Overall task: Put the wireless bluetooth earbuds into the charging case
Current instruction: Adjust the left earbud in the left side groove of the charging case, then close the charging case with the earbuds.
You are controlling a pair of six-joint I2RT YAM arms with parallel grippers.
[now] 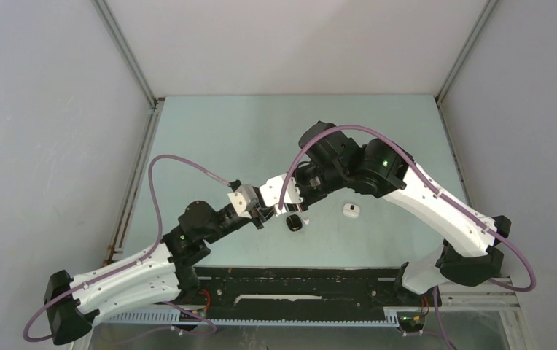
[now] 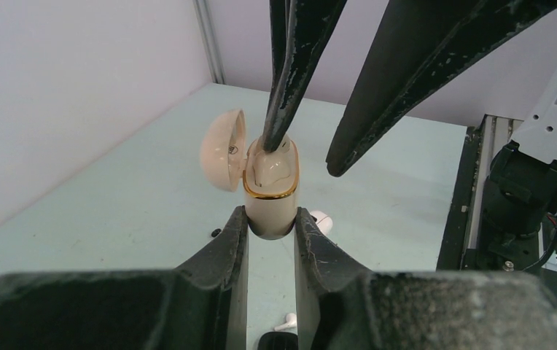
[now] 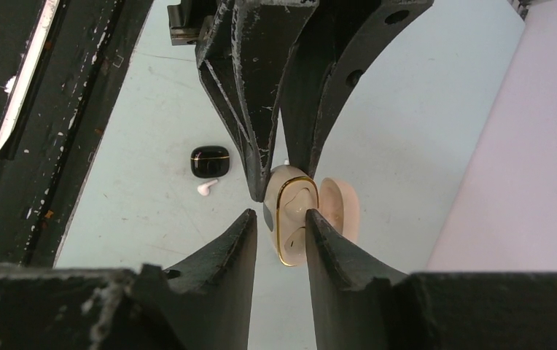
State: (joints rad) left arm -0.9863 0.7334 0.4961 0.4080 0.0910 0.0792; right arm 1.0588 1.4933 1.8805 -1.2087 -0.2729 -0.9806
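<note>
Centrally, above the pale green counter (image 1: 224,138): one beige charging case (image 2: 270,200) with a gold rim, held upright off the surface by the left gripper (image 2: 270,219), whose fingers (image 2: 224,248) are clamped on the lower body from either side. Lid (image 2: 222,149): hinged open, tipped back to one side of the body, its hollow interior showing. Contents: one pale beige earbud (image 2: 272,169) lying in the mouth of the case, inside the gold rim; whether it is fully seated I cannot tell. Right gripper (image 3: 281,216): reaching in from the opposite side, fingers (image 3: 224,270) apart with nothing between them. Seen from the left wrist, one fingertip meets the top of the case at the earbud, and the other stands clear to the side of the case. Both arms meet at this point near the middle of the counter, toward its near edge. On the counter beneath: one small black case (image 3: 210,162), glossy, with a thin gold line; one loose white earbud (image 3: 206,187) just beside it, stem type, lying flat, touched by neither gripper. Further toward the right arm's side: one small white case (image 1: 350,210), resting alone, well apart from the fingers.
</note>
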